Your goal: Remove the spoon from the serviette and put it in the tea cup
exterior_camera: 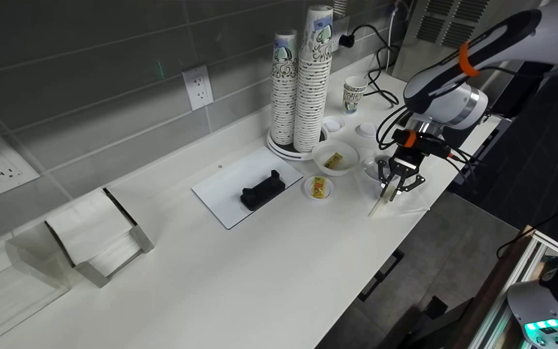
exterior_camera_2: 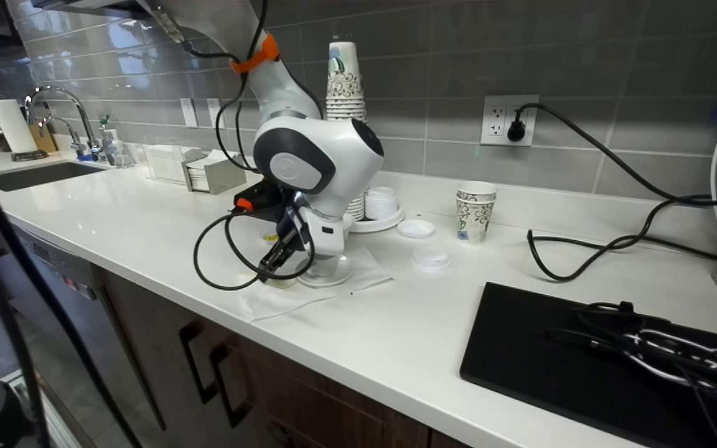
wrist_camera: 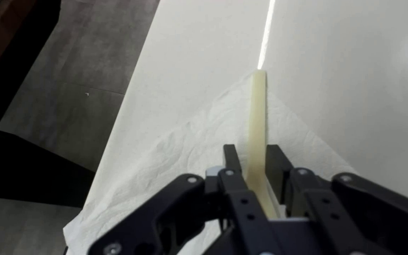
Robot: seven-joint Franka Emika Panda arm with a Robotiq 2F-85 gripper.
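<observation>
Before a grey tiled wall (exterior_camera: pixel 124 121), a long white counter (exterior_camera: pixel 240 276) ran beneath your robot arm (exterior_camera: pixel 456 104); two tall stacks of paper cups (exterior_camera: pixel 312 97) stood near the wall; a creased white napkin (wrist_camera: pixel 197 148) lay by the counter's front edge; above it your gripper (wrist_camera: pixel 253 152) had its fingers (wrist_camera: pixel 278 166) a narrow gap apart; in an exterior view, a low white cup (exterior_camera: pixel 370 169) sat near the gripper, partly hidden by it; the spoon (wrist_camera: pixel 258 113) lay on the napkin, its pale handle running between the fingers to one corner; a sliver of space showed on one side of that handle; you could not tell whether the opposite finger touched it.
</observation>
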